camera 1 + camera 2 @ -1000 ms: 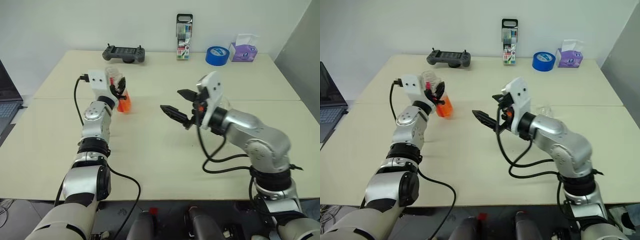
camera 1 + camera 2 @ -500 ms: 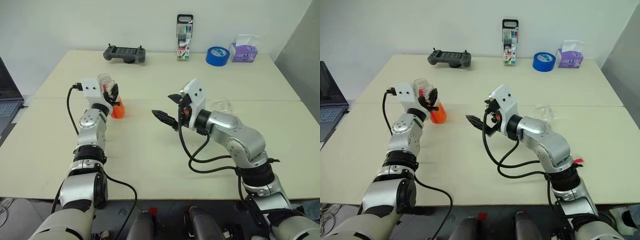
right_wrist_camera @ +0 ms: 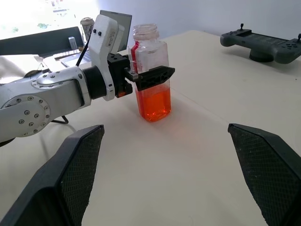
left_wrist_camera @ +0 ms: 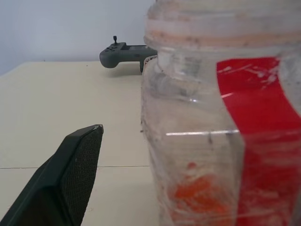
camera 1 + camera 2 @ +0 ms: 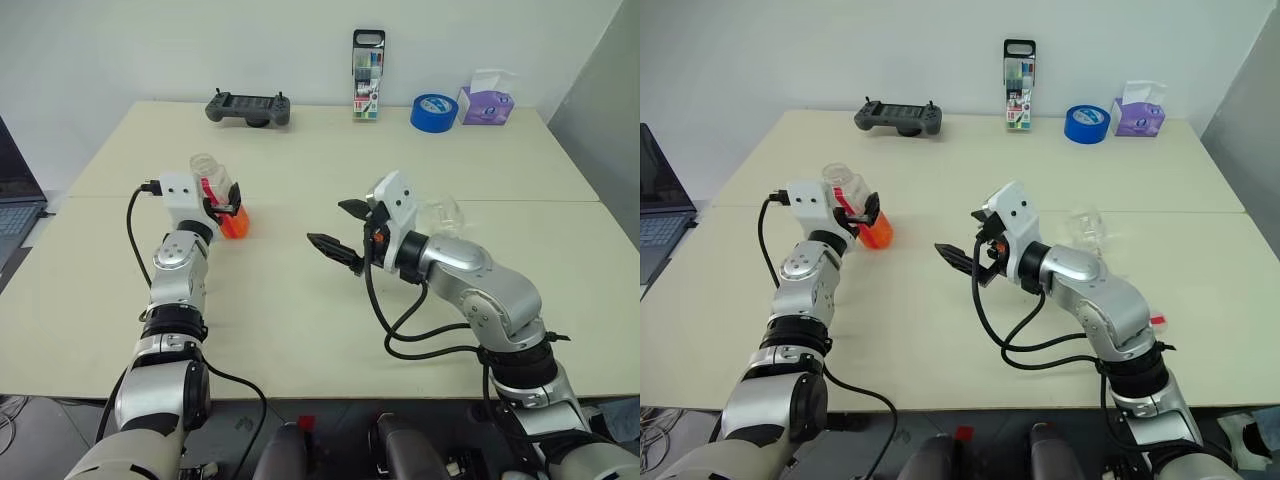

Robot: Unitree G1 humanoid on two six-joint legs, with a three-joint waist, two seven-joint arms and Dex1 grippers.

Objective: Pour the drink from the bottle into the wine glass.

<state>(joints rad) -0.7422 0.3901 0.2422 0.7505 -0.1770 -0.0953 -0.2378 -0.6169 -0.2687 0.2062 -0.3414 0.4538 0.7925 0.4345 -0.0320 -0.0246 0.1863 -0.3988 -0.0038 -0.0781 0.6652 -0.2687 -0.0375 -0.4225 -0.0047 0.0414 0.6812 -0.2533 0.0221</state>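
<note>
The bottle (image 3: pixel 150 70) stands upright on the table at the left, uncapped, with a red strip down its side. The orange drink (image 3: pixel 153 102) fills its lower part. My left gripper (image 5: pixel 224 200) is open around the bottle; the left wrist view shows a gap between one finger (image 4: pixel 75 174) and the bottle's wall (image 4: pixel 197 155). My right gripper (image 5: pixel 330 224) hovers open and empty over the middle of the table, pointing toward the bottle. The wine glass (image 5: pixel 447 212) sits behind my right forearm, partly hidden; how it stands is unclear.
Along the far edge are a grey game controller (image 5: pixel 248 106), a tall clear marker-pen case (image 5: pixel 367 60), a blue tape roll (image 5: pixel 434 111) and a purple tissue box (image 5: pixel 485 100). A laptop (image 5: pixel 660 215) sits off the table's left side.
My left hand came down with the bottle and its fingers opened off it, so the bottle now stands free on the table. The right gripper stayed open and hardly moved.
</note>
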